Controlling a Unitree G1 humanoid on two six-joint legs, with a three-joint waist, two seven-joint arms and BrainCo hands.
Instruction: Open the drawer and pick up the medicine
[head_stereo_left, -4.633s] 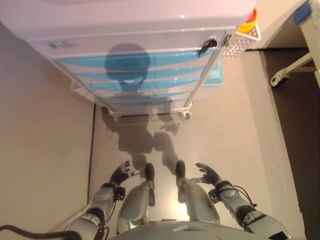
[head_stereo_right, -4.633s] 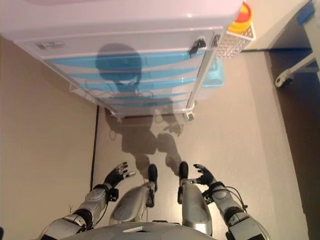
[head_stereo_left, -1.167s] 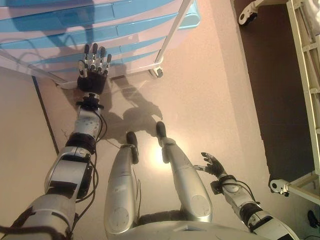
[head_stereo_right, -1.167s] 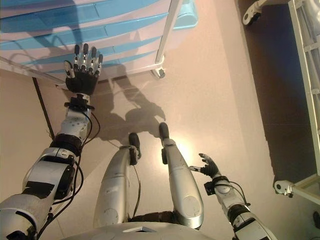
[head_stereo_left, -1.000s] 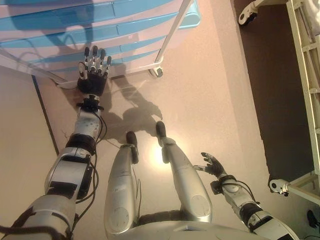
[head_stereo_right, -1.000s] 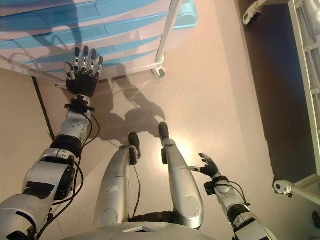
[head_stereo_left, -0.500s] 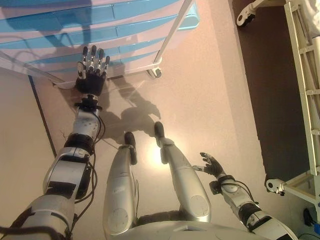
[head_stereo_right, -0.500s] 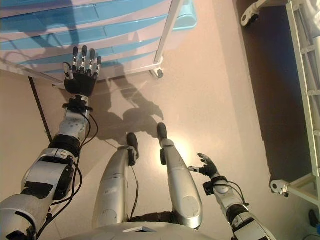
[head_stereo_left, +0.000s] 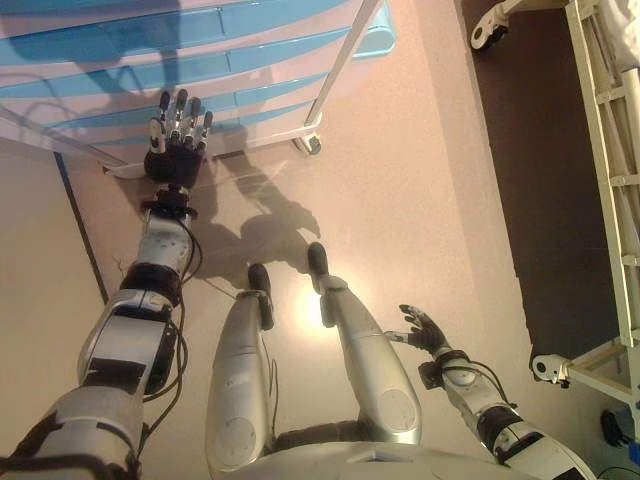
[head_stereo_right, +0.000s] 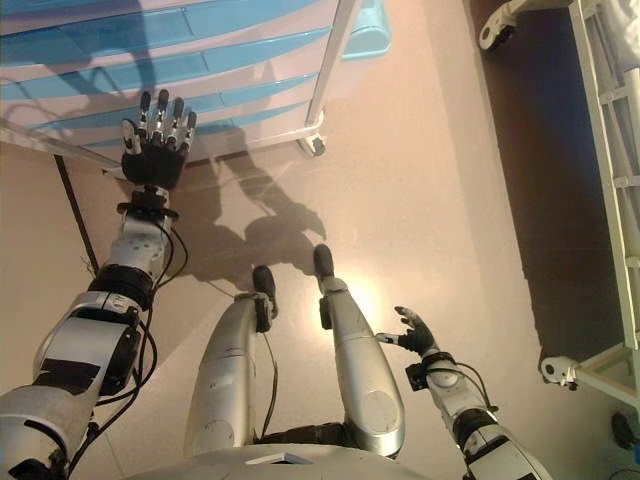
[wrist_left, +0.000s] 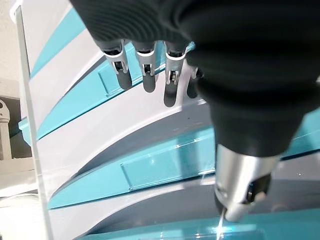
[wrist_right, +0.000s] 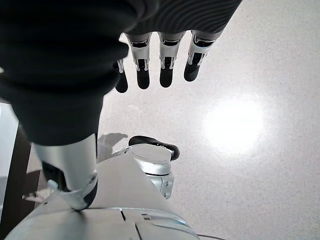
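reaching with the left hand (head_stereo_left: 176, 135), fingers straight and empty, just before the cart's lower blue drawers (head_stereo_left: 250, 75); drawers looking shut, light, sliding; grip the front lip; medicine unseen; right hand (head_stereo_right: 414, 333) idling low, relaxed

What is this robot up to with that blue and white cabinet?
It is reaching for a set of drawers on a wheeled cart. Its left hand is stretched out, fingers straight, right in front of the lower blue-fronted drawers, but has not gripped anything. All the drawers in view look closed, and no medicine can be seen. The right hand hangs open low at its side, over the floor, holding nothing.
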